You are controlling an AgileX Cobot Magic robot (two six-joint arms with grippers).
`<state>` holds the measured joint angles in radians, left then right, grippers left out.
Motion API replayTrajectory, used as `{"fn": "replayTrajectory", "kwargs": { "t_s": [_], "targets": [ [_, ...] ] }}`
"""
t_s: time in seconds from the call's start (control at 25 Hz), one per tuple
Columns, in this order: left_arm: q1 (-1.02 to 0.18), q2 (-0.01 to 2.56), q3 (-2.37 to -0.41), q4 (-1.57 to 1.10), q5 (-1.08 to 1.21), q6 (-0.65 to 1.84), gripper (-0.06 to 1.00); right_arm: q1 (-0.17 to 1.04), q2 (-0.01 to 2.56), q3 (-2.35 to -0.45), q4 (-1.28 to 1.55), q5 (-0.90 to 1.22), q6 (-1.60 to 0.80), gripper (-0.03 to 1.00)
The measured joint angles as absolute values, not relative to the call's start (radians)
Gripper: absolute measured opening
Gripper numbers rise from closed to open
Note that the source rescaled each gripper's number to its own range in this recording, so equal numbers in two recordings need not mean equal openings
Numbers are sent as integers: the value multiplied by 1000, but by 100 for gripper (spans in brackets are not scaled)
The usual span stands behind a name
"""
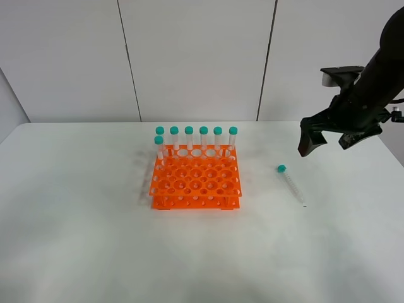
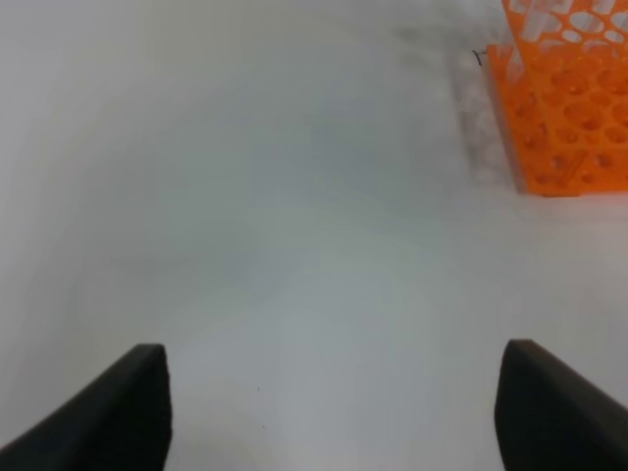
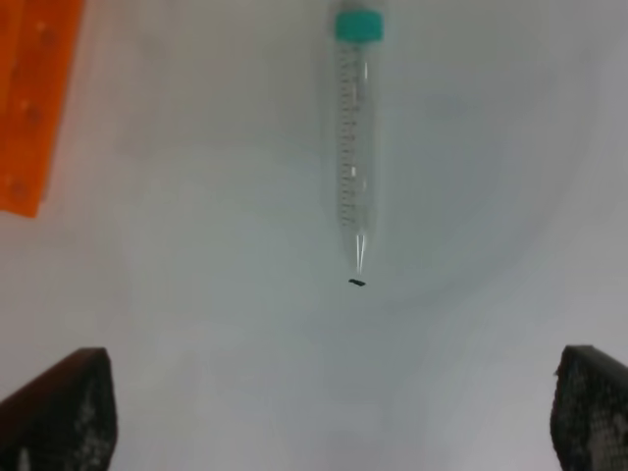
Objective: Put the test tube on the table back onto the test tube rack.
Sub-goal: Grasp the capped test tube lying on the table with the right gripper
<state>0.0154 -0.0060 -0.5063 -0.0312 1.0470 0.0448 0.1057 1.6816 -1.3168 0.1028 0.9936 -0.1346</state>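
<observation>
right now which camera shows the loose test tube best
Right wrist view: the test tube lies flat, cap, markings and tip clear. Exterior high shows it small, right of the rack. Left wrist misses it.

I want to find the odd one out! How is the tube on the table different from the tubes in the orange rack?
The test tube lies flat on the table; the racked tubes stand upright in the test tube rack. The test tube is alone; the racked tubes are seven together. Both have teal caps and clear bodies.
</observation>
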Motion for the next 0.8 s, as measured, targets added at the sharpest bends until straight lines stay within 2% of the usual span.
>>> {"fn": "replayTrajectory", "kwargs": {
  "t_s": [0.32, 0.8],
  "targets": [
    [15, -6, -506, -31, 1047, 45, 90, 57, 1726, -1317, 77, 1003, -127, 98],
    [15, -6, -506, -31, 1047, 45, 90, 82, 1845, -1316, 81, 923, -127, 98]
  ]
}}
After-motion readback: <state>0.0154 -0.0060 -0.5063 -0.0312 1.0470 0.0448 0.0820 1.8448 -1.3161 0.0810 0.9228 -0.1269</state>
